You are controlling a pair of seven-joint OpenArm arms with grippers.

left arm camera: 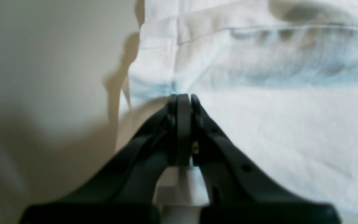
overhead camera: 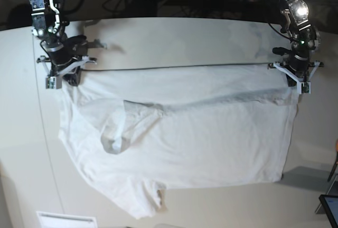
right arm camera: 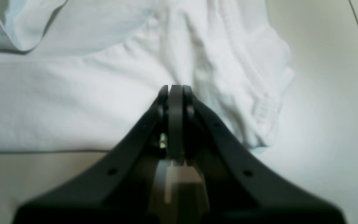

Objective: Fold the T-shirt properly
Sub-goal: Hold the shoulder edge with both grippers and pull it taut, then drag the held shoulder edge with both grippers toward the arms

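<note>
T-shirt [overhead camera: 185, 133] top edge taut, apparently pincer-held.

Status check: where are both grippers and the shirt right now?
Left gripper shut on T-shirt corner. Right gripper shut on the opposite corner. Edge stretched taut between them, body wrinkled on table. Nothing in the way.

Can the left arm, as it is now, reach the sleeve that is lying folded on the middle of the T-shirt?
Probably not now: the left pincer is shut on the T-shirt edge, far from the sleeve.
</note>
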